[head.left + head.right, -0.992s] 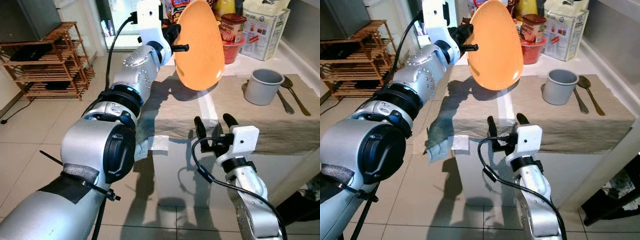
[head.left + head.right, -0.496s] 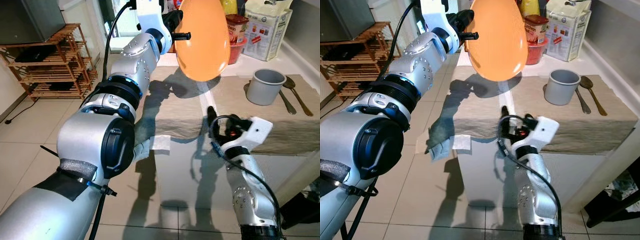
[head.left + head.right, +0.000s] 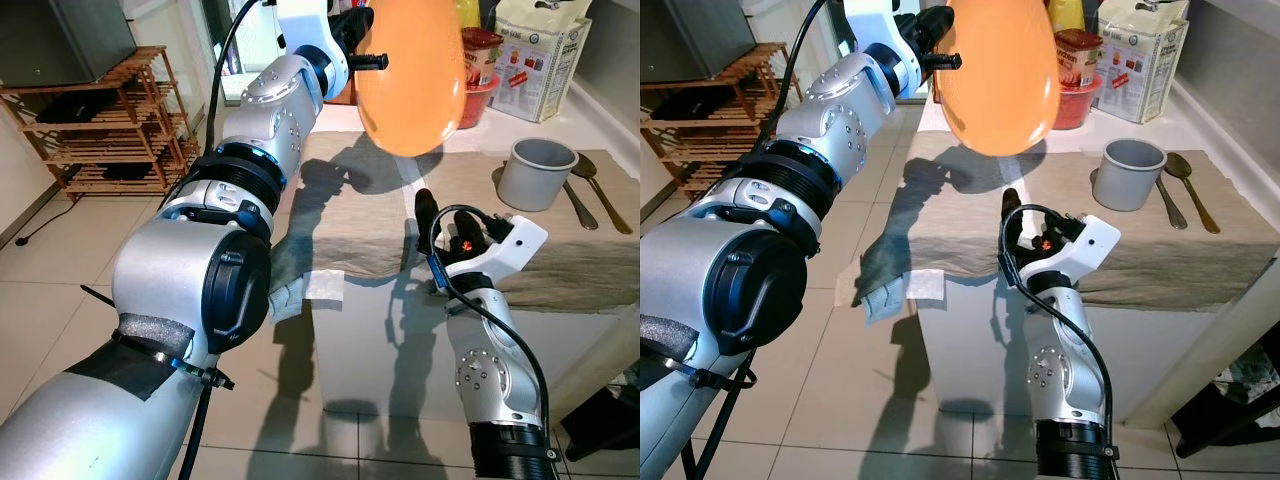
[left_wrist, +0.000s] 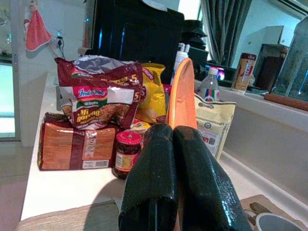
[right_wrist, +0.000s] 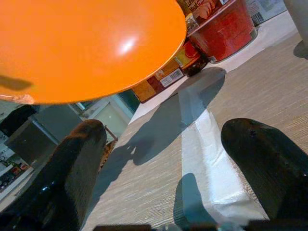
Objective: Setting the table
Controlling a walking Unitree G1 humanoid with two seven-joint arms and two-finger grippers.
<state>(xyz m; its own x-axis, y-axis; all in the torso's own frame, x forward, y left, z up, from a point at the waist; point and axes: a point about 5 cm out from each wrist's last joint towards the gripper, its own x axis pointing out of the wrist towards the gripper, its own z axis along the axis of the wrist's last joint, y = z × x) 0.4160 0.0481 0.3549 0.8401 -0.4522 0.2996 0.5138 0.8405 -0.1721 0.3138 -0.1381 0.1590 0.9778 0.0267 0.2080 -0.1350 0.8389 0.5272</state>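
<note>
Cloth-covered counter [image 3: 560,250], cup [image 3: 535,172] and spoons [image 3: 590,195] far end. Left gripper [image 4: 179,144] clamped on plate [image 3: 412,70], held on edge above cloth. Right gripper [image 5: 163,159] spread wide, empty, near edge. Next, probably: level plate, lower onto cloth.

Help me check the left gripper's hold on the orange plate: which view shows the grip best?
The left wrist view: both black fingers close on the orange plate, seen edge-on. The eye views show the plate's broad face held up above the table with the left gripper at its rim; the right wrist view shows its underside.
</note>
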